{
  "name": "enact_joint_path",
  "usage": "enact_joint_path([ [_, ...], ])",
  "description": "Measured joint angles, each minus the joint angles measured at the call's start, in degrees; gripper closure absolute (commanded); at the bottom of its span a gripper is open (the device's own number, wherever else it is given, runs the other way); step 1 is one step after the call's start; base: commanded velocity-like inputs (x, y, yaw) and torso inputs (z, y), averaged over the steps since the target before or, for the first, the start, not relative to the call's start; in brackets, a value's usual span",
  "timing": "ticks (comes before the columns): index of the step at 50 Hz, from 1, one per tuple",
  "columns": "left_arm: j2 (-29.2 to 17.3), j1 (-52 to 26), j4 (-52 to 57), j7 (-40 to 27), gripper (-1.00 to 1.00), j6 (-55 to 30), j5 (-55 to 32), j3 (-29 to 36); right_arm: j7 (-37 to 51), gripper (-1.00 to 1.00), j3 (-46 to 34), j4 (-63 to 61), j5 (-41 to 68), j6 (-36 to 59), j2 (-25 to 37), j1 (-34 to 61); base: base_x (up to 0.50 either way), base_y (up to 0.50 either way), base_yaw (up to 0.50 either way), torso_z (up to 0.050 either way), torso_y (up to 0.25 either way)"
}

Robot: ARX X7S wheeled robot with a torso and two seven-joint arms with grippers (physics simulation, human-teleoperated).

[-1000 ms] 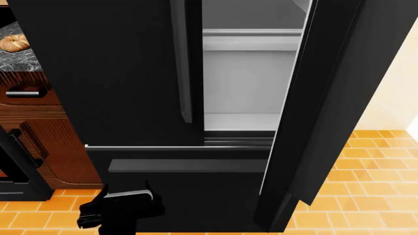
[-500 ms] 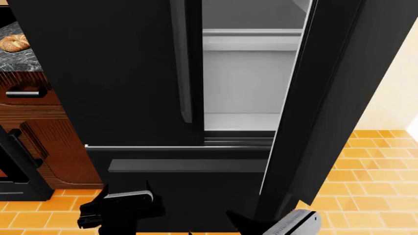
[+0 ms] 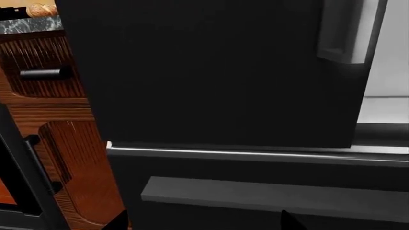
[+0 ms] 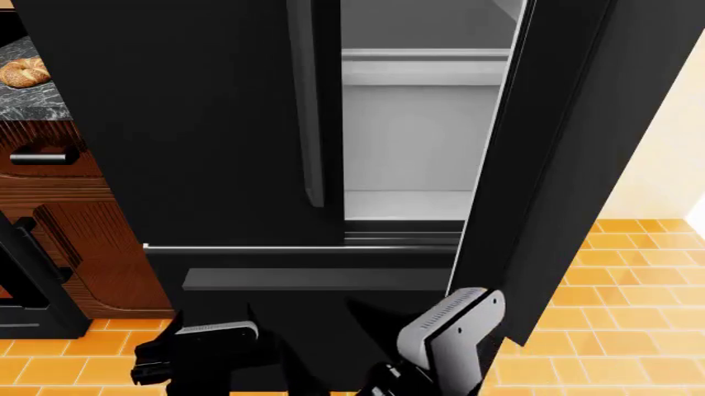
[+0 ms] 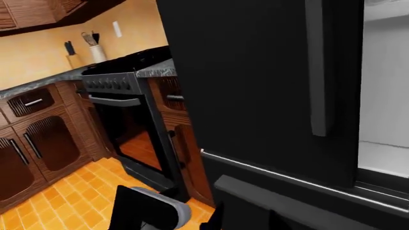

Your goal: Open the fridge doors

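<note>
The left fridge door (image 4: 187,124) is a glossy black panel standing shut, its grey bar handle (image 4: 313,107) at its inner edge. The right fridge door (image 4: 551,165) is swung out towards me and seen nearly edge-on, baring the white interior (image 4: 418,132). My left gripper (image 3: 204,226) is open and low before the drawer front, with both dark fingertips (image 3: 290,221) far apart and nothing between them. The left door's handle (image 3: 348,28) is well above it. My right arm (image 4: 451,338) rises between the doors, and its gripper (image 5: 246,224) looks open and empty, facing the left door handle (image 5: 317,67).
A black drawer front with a horizontal handle (image 4: 319,279) sits under the doors. Brown wooden cabinets (image 4: 78,239) and a marble counter with bread (image 4: 22,73) are at the left. A black stove (image 5: 121,96) stands beyond them. Orange tiled floor (image 4: 628,305) lies to the right.
My right arm has come up from below the head view's edge to in front of the drawer, between the doors. The left gripper and both doors have not moved.
</note>
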Motion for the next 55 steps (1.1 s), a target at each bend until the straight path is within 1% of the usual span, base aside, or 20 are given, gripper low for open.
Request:
enact_joint_path([
  [17, -0.1, 0.1, -0.1, -0.2, -1.00, 0.1, -0.3, 0.2, 0.4, -1.00, 4.7, 2.8, 9.8, 4.6, -5.7, 10.5, 0.00, 0.00, 0.00, 0.000, 0.000],
  [38, -0.2, -0.1, -0.6, -0.2, -1.00, 0.5, -0.4, 0.7, -4.9, -1.00, 11.7, 14.2, 22.1, 5.9, -10.0, 20.6, 0.00, 0.00, 0.00, 0.000, 0.000],
  [47, -0.3, -0.2, -0.7, -0.3, -1.00, 0.6, -0.4, 0.9, -5.4, -1.00, 12.3, 19.3, 24.6, 8.3, -13.2, 23.8, 0.00, 0.00, 0.00, 0.000, 0.000],
  [55, -0.3, -0.4, -1.1, -0.3, -1.00, 0.9, -0.4, 1.0, -3.3, -1.00, 12.1, 23.0, 26.1, 10.5, -17.1, 25.5, 0.00, 0.00, 0.00, 0.000, 0.000],
])
